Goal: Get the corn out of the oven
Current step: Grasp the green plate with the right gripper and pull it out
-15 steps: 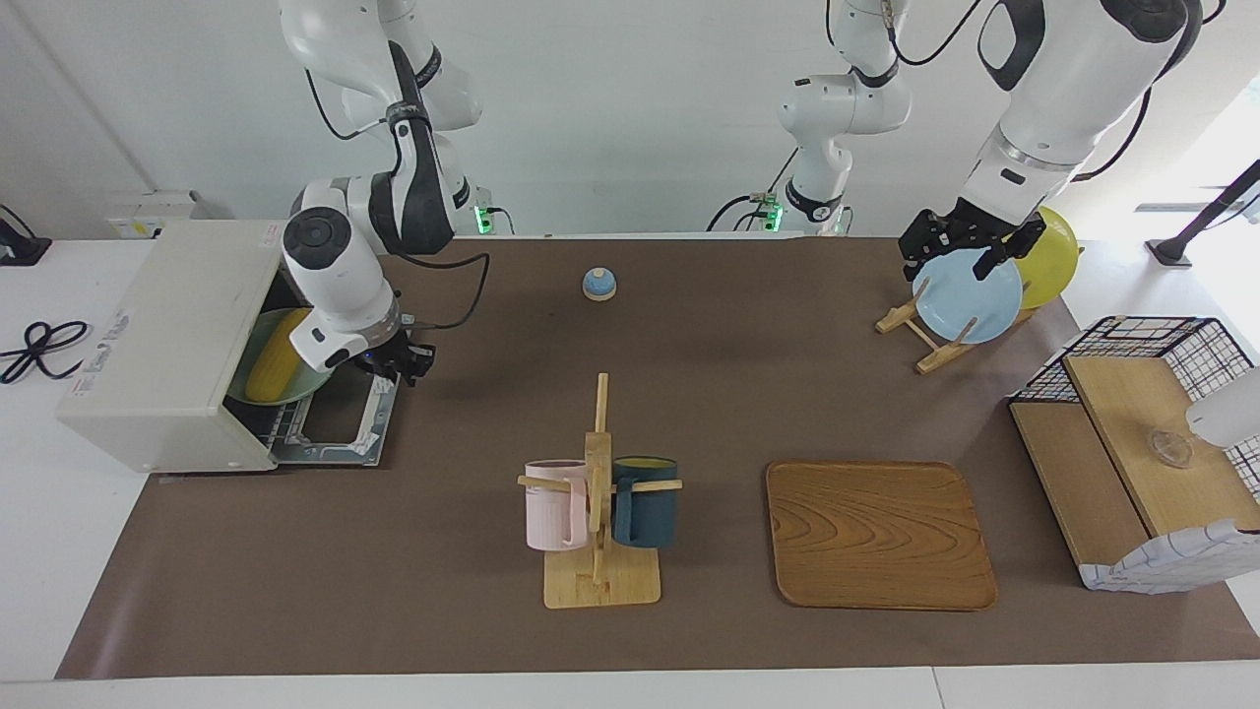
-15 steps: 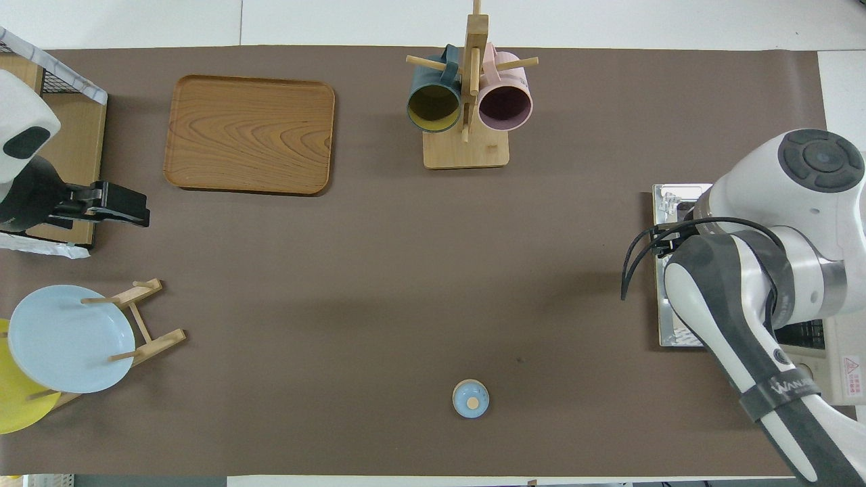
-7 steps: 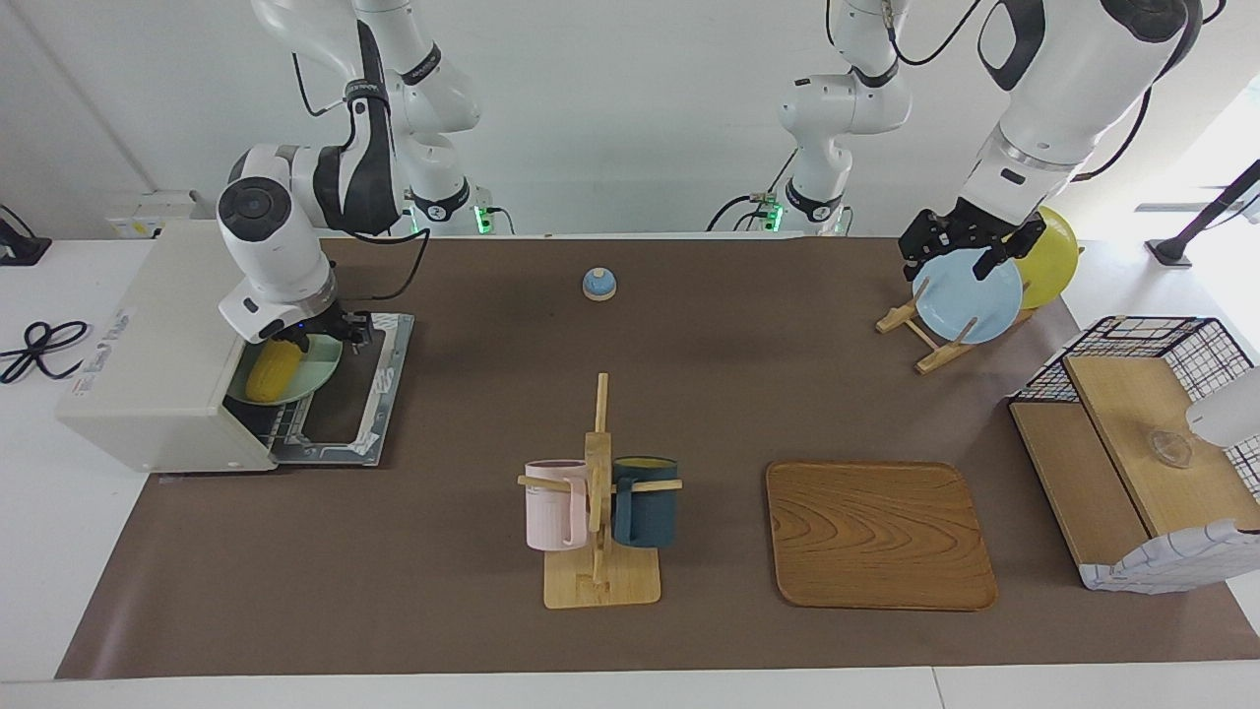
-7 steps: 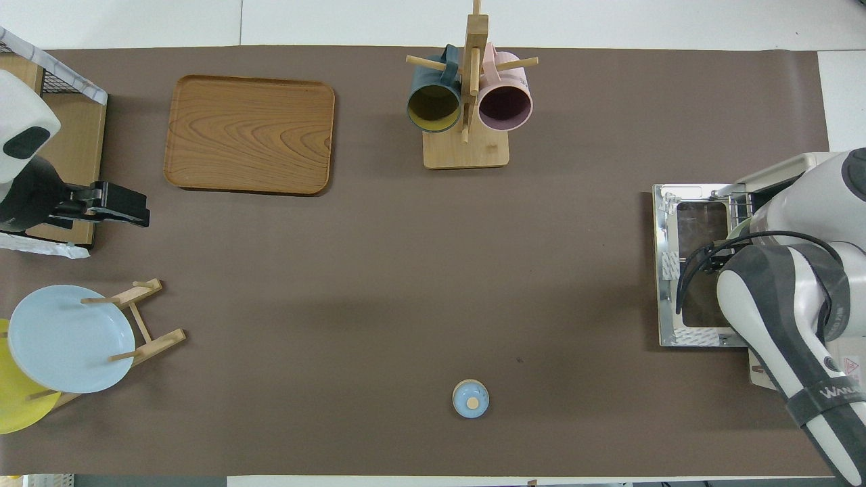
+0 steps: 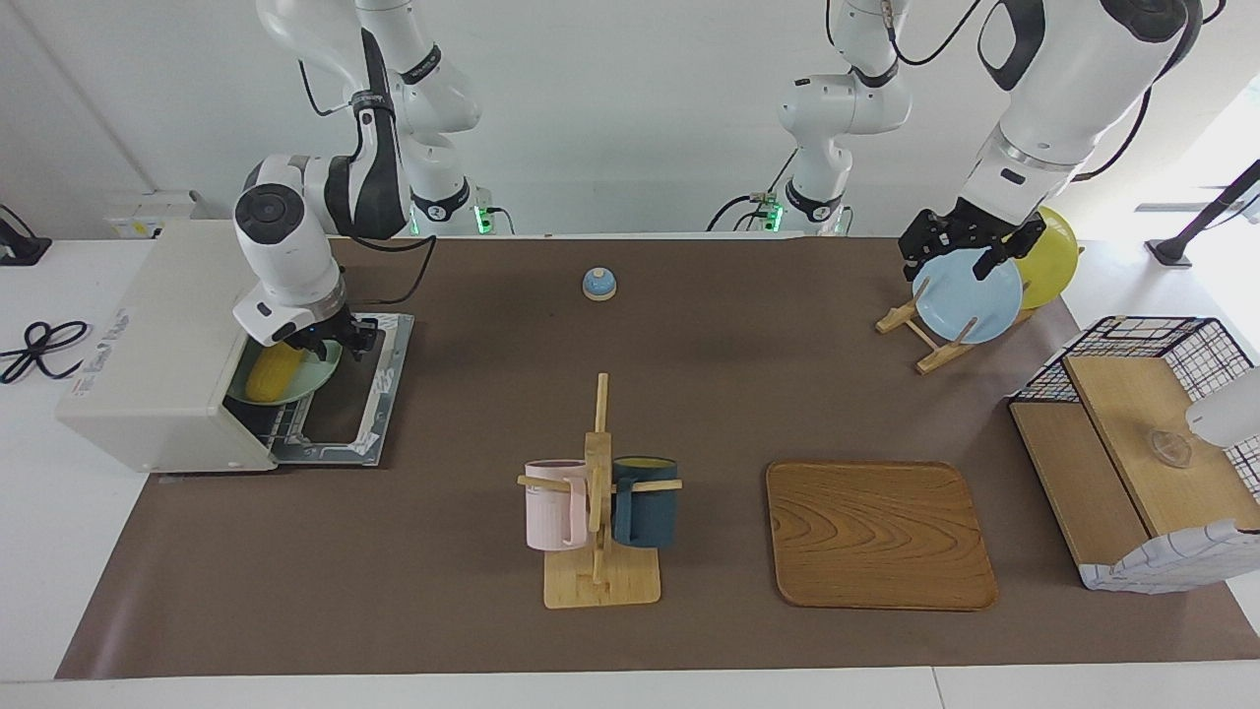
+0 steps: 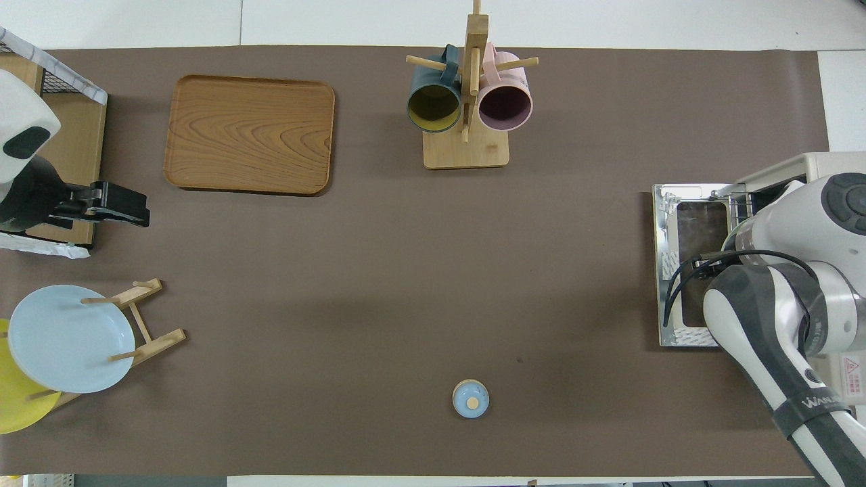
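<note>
A brown mat (image 5: 630, 630) covers the long table under a plain white wall. At nine o'clock of the facing view sits the oven (image 5: 167, 340), door (image 5: 354, 404) folded flat onto the mat toward the table's middle. On its rack lies a pale green plate (image 5: 320, 366), and on that the corn (image 5: 271, 372), half under the oven roof. The right gripper (image 5: 330, 340) hangs at the cob's end nearer the robots, low over the plate; how wide its fingers stand I cannot tell, nor whether they touch the cob. The left gripper (image 5: 965, 246) waits at two o'clock over the blue plate (image 5: 970, 295) in its rack, spread wide and holding nothing

What could spoil it: a pinch on the tapered, ridged tip may let the cob roll or slip off the plate; a low approach may catch the plate's rim and drag it; a steep lift could knock the cob against the oven roof

Around: wire basket (image 5: 1142, 335) at three o'clock, wooden tray (image 5: 881, 537) at five, mug stand (image 5: 600, 512) at six, small blue bell (image 5: 599, 284) at twelve. None stands in the way
</note>
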Tool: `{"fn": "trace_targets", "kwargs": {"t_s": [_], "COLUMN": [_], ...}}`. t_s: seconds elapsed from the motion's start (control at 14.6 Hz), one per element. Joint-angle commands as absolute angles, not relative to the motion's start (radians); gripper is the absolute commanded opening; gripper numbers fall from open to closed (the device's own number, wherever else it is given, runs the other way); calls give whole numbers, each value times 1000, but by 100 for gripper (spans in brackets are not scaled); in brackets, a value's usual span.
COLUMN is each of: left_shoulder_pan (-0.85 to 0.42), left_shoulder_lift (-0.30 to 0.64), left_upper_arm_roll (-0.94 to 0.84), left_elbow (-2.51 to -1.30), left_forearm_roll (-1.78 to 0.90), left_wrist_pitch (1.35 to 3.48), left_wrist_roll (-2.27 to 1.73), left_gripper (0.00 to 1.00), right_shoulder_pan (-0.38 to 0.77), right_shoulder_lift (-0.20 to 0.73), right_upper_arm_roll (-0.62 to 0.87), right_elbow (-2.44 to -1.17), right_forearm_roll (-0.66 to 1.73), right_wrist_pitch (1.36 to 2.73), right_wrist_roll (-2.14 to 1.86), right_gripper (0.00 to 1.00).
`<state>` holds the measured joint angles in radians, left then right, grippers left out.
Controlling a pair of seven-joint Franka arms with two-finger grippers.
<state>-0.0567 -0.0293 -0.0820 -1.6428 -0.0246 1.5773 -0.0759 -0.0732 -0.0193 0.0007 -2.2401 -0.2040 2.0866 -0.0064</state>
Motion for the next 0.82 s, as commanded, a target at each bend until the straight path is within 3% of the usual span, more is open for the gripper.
{"fn": "trace_targets", "kwargs": {"t_s": [0.0,0.27,0.75], "left_shoulder_pan": [-38,-34,-32], "left_shoulder_lift": [-40,-40,-40], "left_upper_arm_roll": [-97,-95,-94], "left_elbow": [-1652,-1652,-1654], "left_forearm_roll": [-12,-12,-12], "left_wrist_pitch": [1575,1578,1586], "left_wrist_roll": [-77,-69,-80], "left_gripper": [100,100,100], "right_shoulder_pan": [-97,-78,216], "right_shoulder_lift": [-57,-60,-25], "right_upper_arm_roll": [5,9,17], "right_elbow": [-2284,-2269,-2010], "right_forearm_roll": [-218,-233,-255], "right_wrist_pitch": [2106,2071,1729], "right_wrist_roll": [-48,-54,93], "right_gripper": [0,0,0]}}
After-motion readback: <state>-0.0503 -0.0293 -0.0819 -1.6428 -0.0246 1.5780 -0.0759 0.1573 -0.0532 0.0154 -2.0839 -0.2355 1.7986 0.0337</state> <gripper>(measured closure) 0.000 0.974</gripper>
